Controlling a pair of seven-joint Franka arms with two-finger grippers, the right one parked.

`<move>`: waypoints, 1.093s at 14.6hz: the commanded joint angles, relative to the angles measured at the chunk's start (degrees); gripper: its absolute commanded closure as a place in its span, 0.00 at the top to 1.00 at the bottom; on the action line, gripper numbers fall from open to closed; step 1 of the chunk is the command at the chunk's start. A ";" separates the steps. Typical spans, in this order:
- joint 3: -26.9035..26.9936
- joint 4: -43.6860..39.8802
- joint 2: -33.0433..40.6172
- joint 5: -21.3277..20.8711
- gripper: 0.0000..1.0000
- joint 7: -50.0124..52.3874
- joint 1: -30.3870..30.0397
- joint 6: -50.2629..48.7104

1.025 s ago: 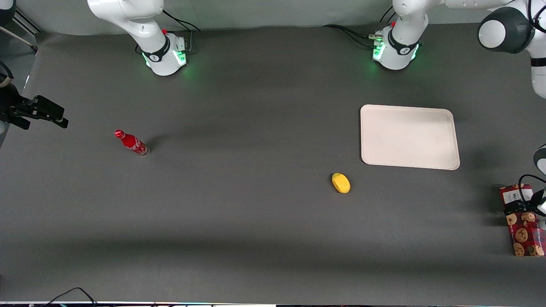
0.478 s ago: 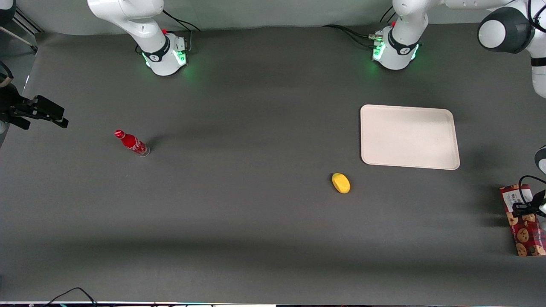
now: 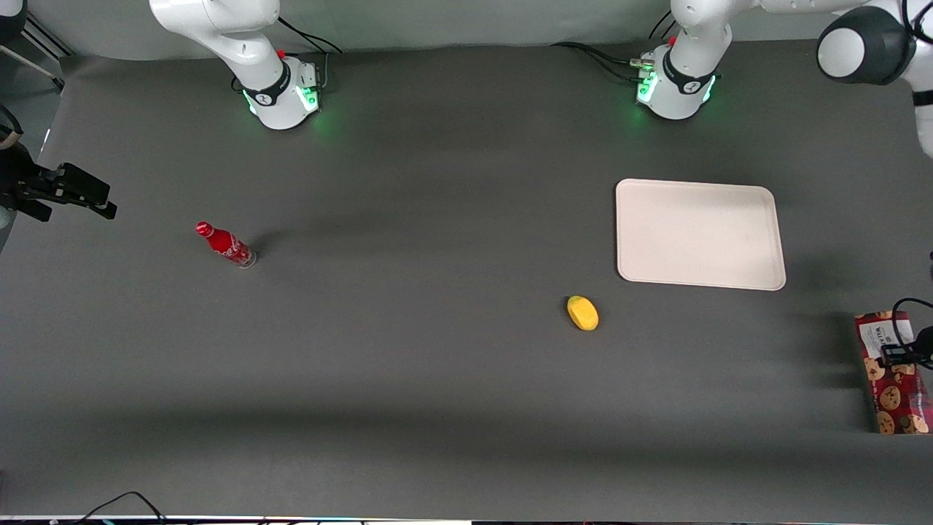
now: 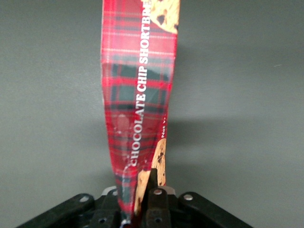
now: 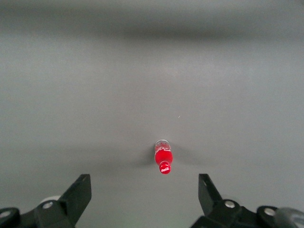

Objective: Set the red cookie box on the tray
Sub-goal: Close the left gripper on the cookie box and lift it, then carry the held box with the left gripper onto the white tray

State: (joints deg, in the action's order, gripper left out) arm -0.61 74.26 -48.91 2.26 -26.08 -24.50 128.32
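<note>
1. The gripper (image 3: 906, 355) is clamped on the red cookie box (image 3: 895, 373), pinching it across its narrow width near the white-label end; the wrist view shows the carton (image 4: 138, 118) between the fingers.
2. Change over the last second: the gripper has closed in on the box, which has barely moved. I read that as the grasp, before any lift.
3. The tray (image 3: 700, 233) is bare and well apart from the box, farther from the front camera.
4. Next, I think: carry it over and lower it flat.

A small red bottle (image 3: 225, 246) stands toward the parked arm's end; a yellow fruit (image 3: 582, 313) lies mid-table.
</note>
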 commanded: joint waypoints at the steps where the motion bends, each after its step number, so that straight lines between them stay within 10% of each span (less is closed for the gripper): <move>1: 0.52 2.72 9.69 0.03 0.00 5.25 2.35 -11.48; 11: -0.98 8.95 25.96 -2.96 0.00 8.50 3.14 -28.31; 16: -3.17 37.49 39.92 -5.69 0.00 8.94 3.14 -9.51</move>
State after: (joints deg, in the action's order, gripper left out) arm -3.66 93.01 -20.64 -2.07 -17.99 -21.51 110.56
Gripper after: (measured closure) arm 0.863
